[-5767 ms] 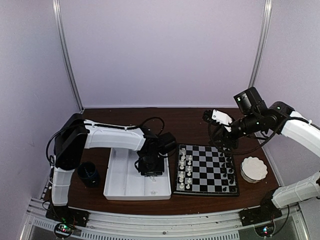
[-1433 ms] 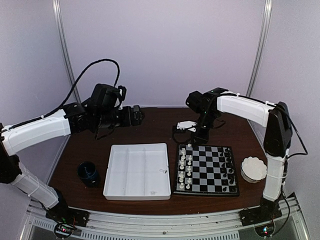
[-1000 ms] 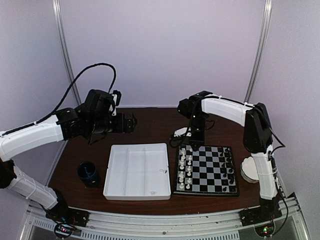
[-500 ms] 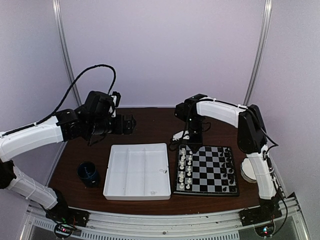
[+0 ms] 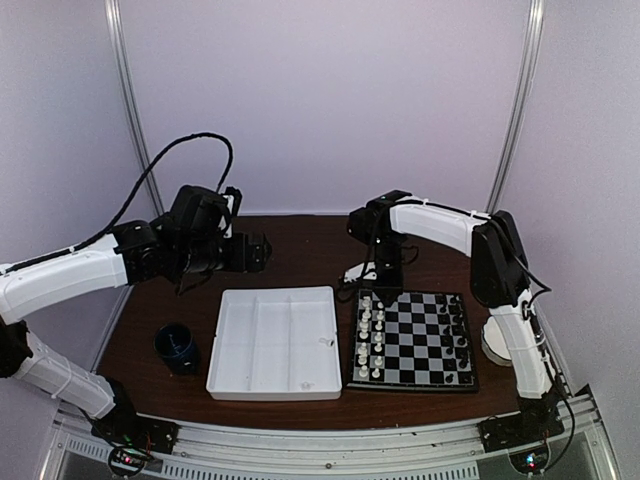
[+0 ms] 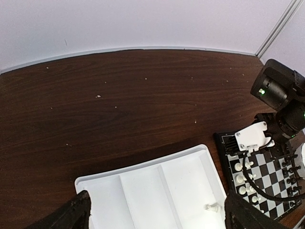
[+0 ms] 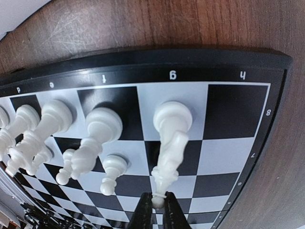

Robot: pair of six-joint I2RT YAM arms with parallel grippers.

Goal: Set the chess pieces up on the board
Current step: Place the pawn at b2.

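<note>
Left gripper (image 5: 256, 250) hung in the air above the far left part of the brown table (image 5: 320, 232), its fingers (image 6: 71, 217) spread wide apart and holding nothing. Near the left edge of the table stood a dark blue cup (image 5: 177, 347). Just right of the cup lay a white compartmented tray (image 5: 232, 350), with two white pieces (image 6: 212, 207) lying in its right compartment.

Right of the tray, close beside it, sat the board (image 5: 420, 345). White chess pieces (image 5: 370, 335) stood in two rows along its left side. The right gripper (image 7: 155, 210) reached down over the board's far left corner, its fingers pinched together on the top of a white chessman (image 7: 169, 143). This chessman leaned slightly, and its base was on the black square of the column marked g, in the second row from the board's edge. Whether the base fully rested on the board could not be told. Other white pieces (image 7: 97, 138) stood in the same row beside it.

Black chess pieces (image 5: 458, 335) lined the board's right side. A white scalloped dish (image 5: 497, 342) sat just right of the board, partly hidden behind the right arm.
</note>
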